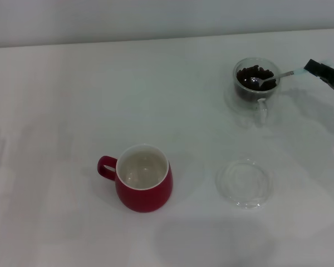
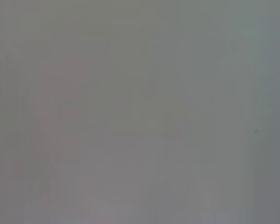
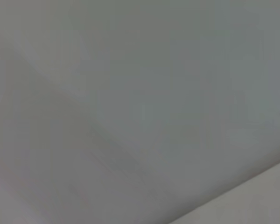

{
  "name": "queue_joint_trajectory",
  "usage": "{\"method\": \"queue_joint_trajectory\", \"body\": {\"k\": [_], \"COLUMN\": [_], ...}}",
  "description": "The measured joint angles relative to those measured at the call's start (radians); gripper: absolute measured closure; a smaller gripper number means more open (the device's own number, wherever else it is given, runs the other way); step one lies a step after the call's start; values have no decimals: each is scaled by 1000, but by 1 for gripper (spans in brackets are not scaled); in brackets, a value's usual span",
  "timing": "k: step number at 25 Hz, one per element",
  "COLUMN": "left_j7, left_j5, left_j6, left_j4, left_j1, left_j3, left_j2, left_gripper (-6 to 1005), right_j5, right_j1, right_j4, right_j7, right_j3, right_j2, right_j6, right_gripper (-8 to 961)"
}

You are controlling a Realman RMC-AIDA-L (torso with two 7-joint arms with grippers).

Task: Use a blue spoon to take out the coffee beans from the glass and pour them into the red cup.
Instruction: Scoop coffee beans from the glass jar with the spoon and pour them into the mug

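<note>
Shiny-bowled blue spoon in beans

Glass: clear, glossy, double-walled, smooth. Coffee beans: dark brown, slightly sheened. Blue spoon: polished metal bowl and neck, mirror-bright; pale blue handle, seemingly plastic. Red cup: glazed ceramic, deep red glossy outside, smooth white inside. Saucer: clear, smooth, faintly ridged. Table: white, matt, even. Right gripper: black, matt finish.
</note>
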Motion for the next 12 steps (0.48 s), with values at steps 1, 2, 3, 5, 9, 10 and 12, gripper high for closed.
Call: {"method": "queue_joint_trajectory", "body": {"k": [1, 2, 3, 5, 9, 10, 12], "left_j7": [0, 0, 0, 0, -1, -1, -2], "left_j5": [0, 0, 0, -1, -10, -10, -10], "left_j6": [0, 0, 0, 0, -1, -4, -7], "left_j4": [1, 1, 2, 3, 5, 6, 7], "left_j1": [2, 3, 4, 5, 6, 6, 6], "left_j3": [0, 0, 0, 0, 0, 0, 0], "left_j2": [0, 0, 0, 0, 0, 0, 0], "left_gripper": [272, 272, 272, 272, 272, 272, 272], "right_j5": [-3, -7, -13, -25, -31, -31, -41], "right_j1": [3, 6, 9, 13, 20, 23, 27], "right_j4": [0, 0, 0, -1, -2, -2, -2], "right_j7": [7, 15, 25, 44, 64, 74, 101], "right_j3": [0, 0, 0, 0, 6, 4, 1], "right_j2": [-2, -5, -8, -15, -24, -28, -37], "right_j6": [1, 2, 2, 6, 11, 14, 16], "right_gripper": [806, 807, 807, 807, 807, 807, 807]}}
